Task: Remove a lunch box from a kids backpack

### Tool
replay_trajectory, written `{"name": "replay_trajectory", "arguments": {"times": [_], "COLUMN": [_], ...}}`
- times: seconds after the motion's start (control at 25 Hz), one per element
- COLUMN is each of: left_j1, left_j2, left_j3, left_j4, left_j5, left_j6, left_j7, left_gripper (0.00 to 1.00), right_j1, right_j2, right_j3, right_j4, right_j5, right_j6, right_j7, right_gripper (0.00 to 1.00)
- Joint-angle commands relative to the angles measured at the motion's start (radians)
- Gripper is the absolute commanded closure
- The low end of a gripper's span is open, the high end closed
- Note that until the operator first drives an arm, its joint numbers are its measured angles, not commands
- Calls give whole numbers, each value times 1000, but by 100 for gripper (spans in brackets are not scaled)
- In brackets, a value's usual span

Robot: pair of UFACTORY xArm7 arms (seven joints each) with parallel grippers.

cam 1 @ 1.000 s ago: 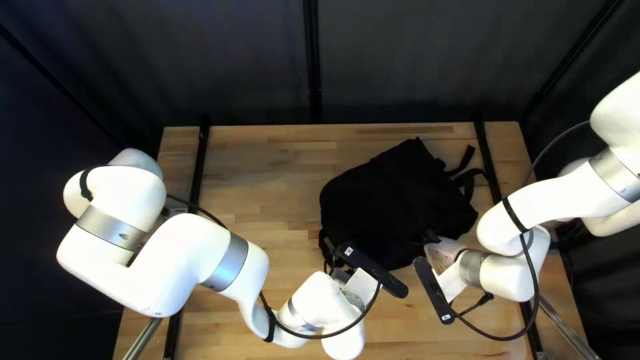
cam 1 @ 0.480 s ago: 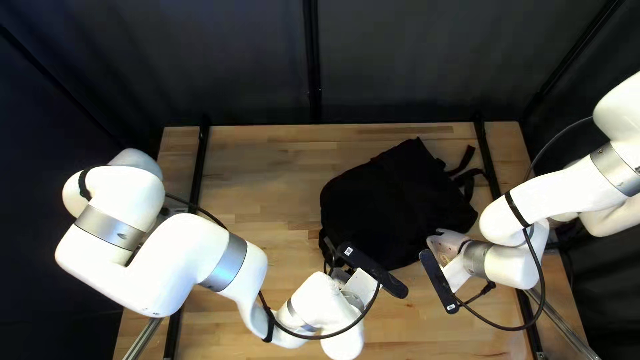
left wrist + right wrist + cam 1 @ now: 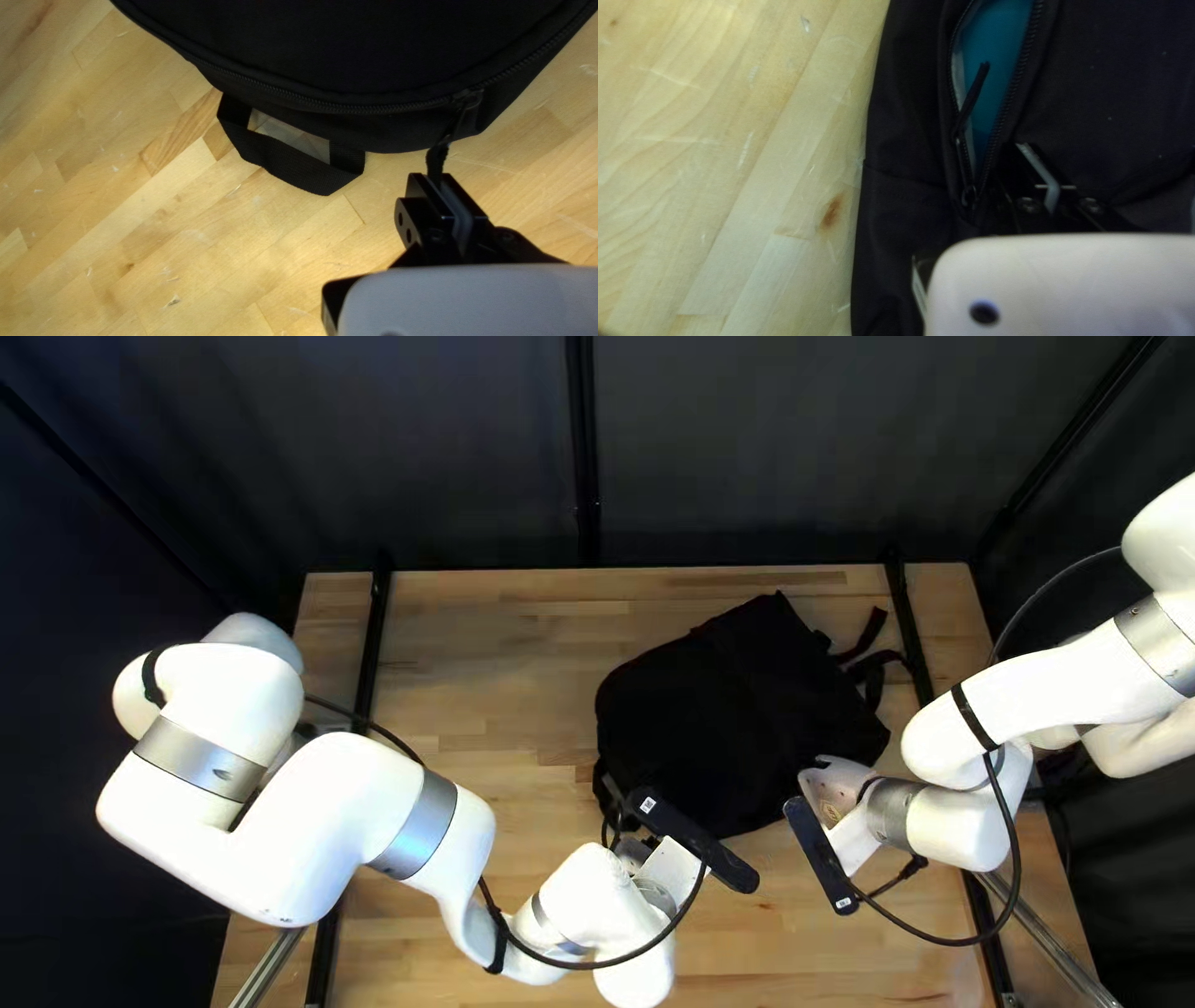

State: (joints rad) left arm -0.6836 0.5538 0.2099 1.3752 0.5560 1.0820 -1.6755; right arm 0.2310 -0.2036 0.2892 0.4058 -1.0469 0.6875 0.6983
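- Got two grippers in close: left gripper (image 3: pixel 439 177) clamped on one zip pull (image 3: pixel 438 157), near one handle (image 3: pixel 293 163).
- Just eased right gripper (image 3: pixel 1024 149) a bit toward the top of the top left view; fingers narrow, can't make out anything in them. Likely means backing off to line up another grab.
- Counting one bag (image 3: pixel 735 709), hardly shifted, and one gap with teal stuff (image 3: pixel 996 56) inside, one slack pull (image 3: pixel 975 93) across it.
- Can't confirm the lunch box; maybe that teal, so probably still in there.
- Farther out, spotting two straps (image 3: pixel 868 635).
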Motion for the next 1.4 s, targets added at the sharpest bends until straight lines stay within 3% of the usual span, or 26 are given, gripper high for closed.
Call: {"name": "replay_trajectory", "arguments": {"times": [0.04,0.92,0.96,1.0,1.24,1.4], "left_j1": [-2,-11,-11,-12,-14,-19], "left_j2": [-1,-12,-12,-12,-15,-37], "left_j3": [0,2,2,2,2,5], "left_j4": [1,-23,-23,-24,-30,-58], "left_j5": [2,17,18,18,20,30], "left_j6": [0,-16,-17,-17,-20,-24], "left_j7": [-1,-19,-20,-20,-25,-34], "left_gripper": [100,100,100,100,100,100], "right_j1": [-5,-85,-86,-85,-79,-81], "right_j2": [36,84,86,88,82,77], "right_j3": [-5,-73,-73,-72,-65,-76], "right_j4": [55,70,69,65,51,92], "right_j5": [3,-211,-215,-223,-221,-158], "right_j6": [4,-108,-109,-109,-105,-96], "right_j7": [-38,-10,-6,5,16,-72], "right_gripper": [0,0,16,99,100,100]}}
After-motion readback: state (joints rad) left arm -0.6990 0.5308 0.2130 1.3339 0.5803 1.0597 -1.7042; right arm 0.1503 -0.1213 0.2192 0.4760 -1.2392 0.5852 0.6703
